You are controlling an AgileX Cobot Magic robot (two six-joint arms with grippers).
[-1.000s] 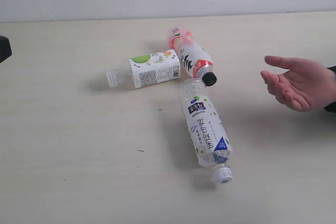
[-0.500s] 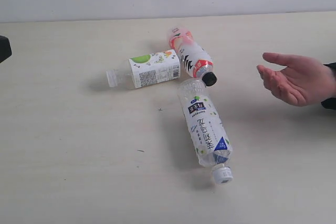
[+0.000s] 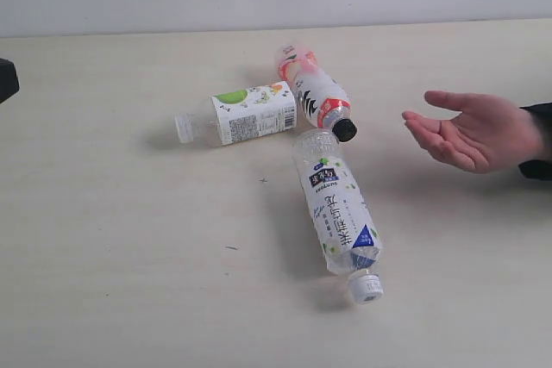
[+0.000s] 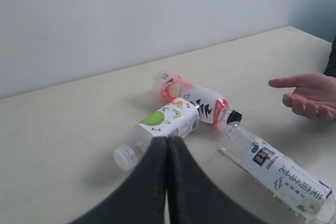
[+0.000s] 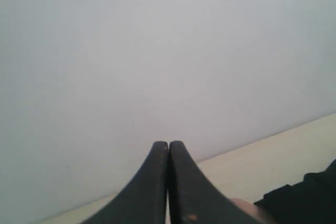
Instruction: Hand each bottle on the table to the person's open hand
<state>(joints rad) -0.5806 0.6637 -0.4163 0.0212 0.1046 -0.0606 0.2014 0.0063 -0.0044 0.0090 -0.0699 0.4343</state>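
Three bottles lie on their sides on the table (image 3: 112, 239). The green-labelled one (image 3: 241, 115) (image 4: 167, 121) has a white cap pointing left. Behind it lies the pinkish-red one (image 3: 312, 90) (image 4: 198, 97) with a black cap. The blue-labelled one (image 3: 338, 208) (image 4: 275, 170) lies nearest the front. The person's open hand (image 3: 473, 131) (image 4: 311, 94) hovers palm up at the right, level with the black cap. My left gripper (image 4: 168, 139) is shut and empty, short of the green-labelled bottle. My right gripper (image 5: 168, 143) is shut and empty, facing the wall.
A pale wall runs behind the table's far edge. A dark part of the left arm (image 3: 5, 79) shows at the left border. The person's black sleeve (image 3: 536, 140) (image 5: 302, 198) sits at the right edge.
The person's hand has moved left, closer to the bottles, and opened flatter. The bottles and my left gripper have not moved; my right gripper has risen and turned.
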